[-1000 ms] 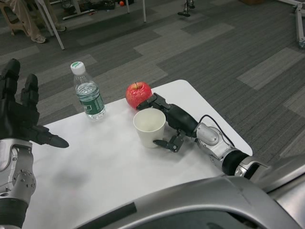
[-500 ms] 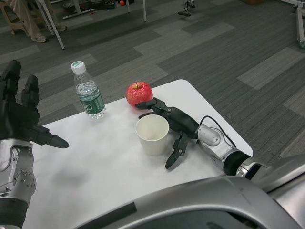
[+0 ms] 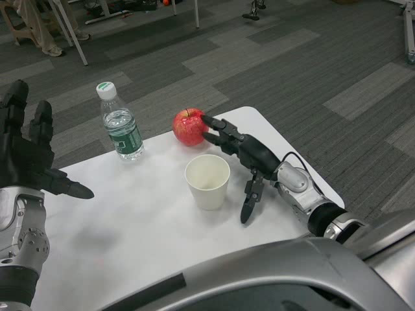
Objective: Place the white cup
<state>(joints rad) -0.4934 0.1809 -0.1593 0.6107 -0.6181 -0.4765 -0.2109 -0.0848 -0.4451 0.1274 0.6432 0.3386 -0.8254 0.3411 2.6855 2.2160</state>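
Head view, white cup (image 3: 207, 181) upright on table (image 3: 130, 220), both robot hands released, right robot hand (image 3: 243, 155) beside it

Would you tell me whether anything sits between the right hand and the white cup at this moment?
Nothing visible does. The right hand is open just right of the upright white cup, with bare table between them; the apple lies behind, at the fingertips.
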